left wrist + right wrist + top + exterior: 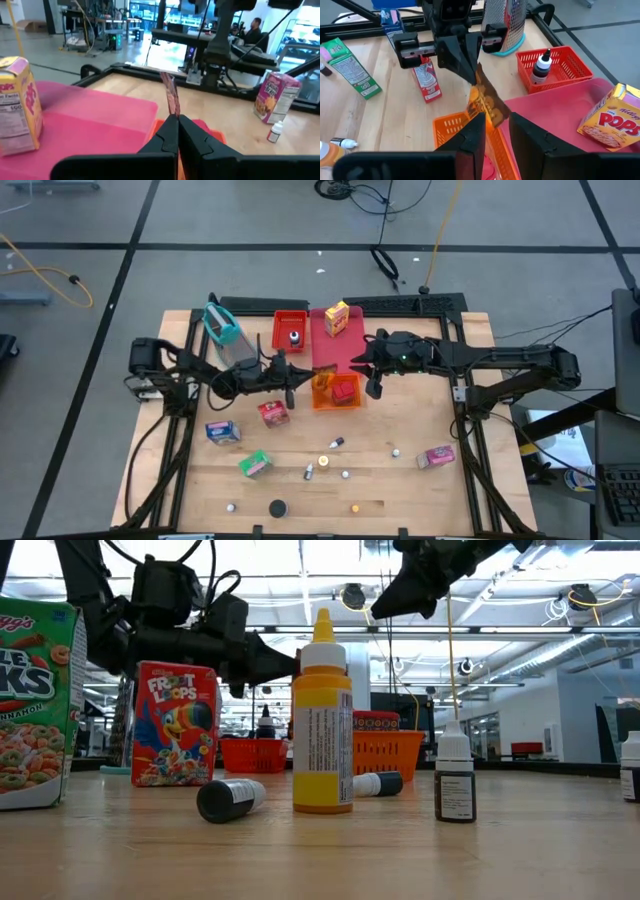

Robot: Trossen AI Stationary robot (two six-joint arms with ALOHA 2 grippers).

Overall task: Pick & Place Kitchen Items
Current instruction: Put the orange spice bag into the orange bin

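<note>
A thin brown-orange packet [486,101] is in my left gripper [177,121], which is shut on it. The gripper reaches level from the table's left to the orange tray [335,392]. My right gripper [497,132] stands open on the tray's other side, above it, its fingers short of the packet's free end. The orange tray holds a red item [345,390]. A yellow Pops box [337,317] stands on the pink tray [345,345]. A small bottle [541,66] stands in the red tray [291,330]. My left gripper pinches one end of the packet [173,113] between its two fingertips, coming level from the table's left. The packet sticks out past the fingertips on edge and slants down over the orange tray. I cannot tell whether its free end [492,116] touches the tray.
A teal-trimmed metal grater [225,330] stands at the far left. A red Froot Loops box [270,412], a blue box [222,430], a green box [254,464], a pink box [436,456], small bottles [336,442] and a black cap [277,507] lie on the near half.
</note>
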